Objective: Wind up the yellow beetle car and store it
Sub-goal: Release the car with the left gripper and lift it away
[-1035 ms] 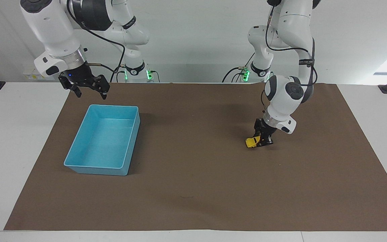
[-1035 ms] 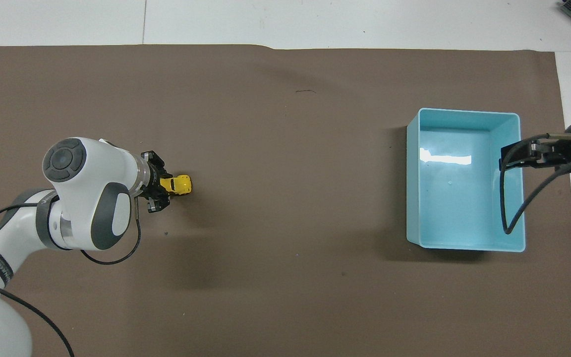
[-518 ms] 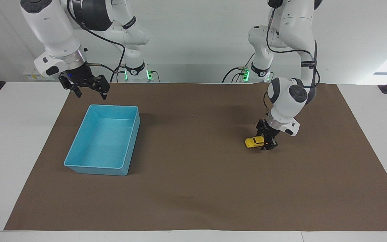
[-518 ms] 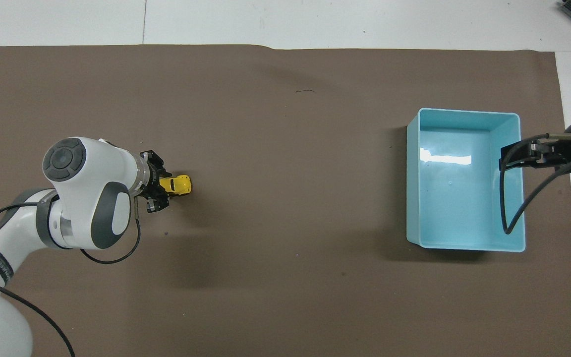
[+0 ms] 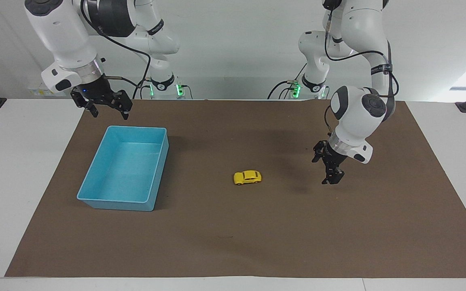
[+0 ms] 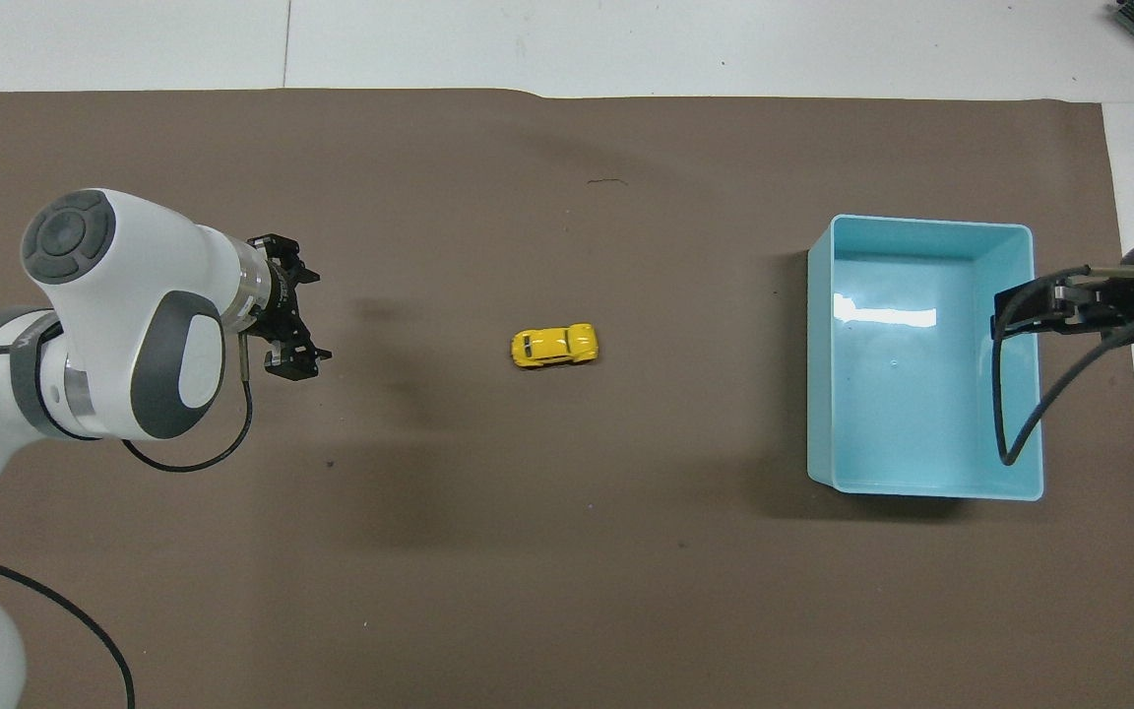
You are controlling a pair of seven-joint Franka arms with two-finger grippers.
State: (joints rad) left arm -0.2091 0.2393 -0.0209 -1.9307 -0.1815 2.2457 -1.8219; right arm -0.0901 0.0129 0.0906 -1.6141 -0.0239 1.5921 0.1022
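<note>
- The car (image 5: 247, 177) sits on its wheels on the brown mat (image 5: 233, 226) in the middle of the worktop (image 5: 26, 169), between my left end effector (image 5: 329, 166) and the tray (image 5: 95, 199), and touching neither.
- My left end effector hangs over the mat toward the left arm's end, well apart from the car, its fingers spread wide and holding nothing.
- My right end effector (image 5: 108, 108) waits above the tray, fingers wide and empty.
- I judge the car to be light and rigid, a small hard shell with a smooth, rounded roof that would be slippery under my pads.
- It stands on free wheels, so I expect any nudge along its length to send it rolling; a sideways touch is safer.
- The best hold, as I see it, is across the body, one finger on each flank just above the wheels, where the sides are flattest.
- Gripping over the domed roof or nose to tail risks it squirting out.
- A modest squeeze should do; the shell looks sturdy, but the wheels and axles seem the fragile parts.
- Storing it means a carry to the tray, which lies toward the right arm's end.
</note>
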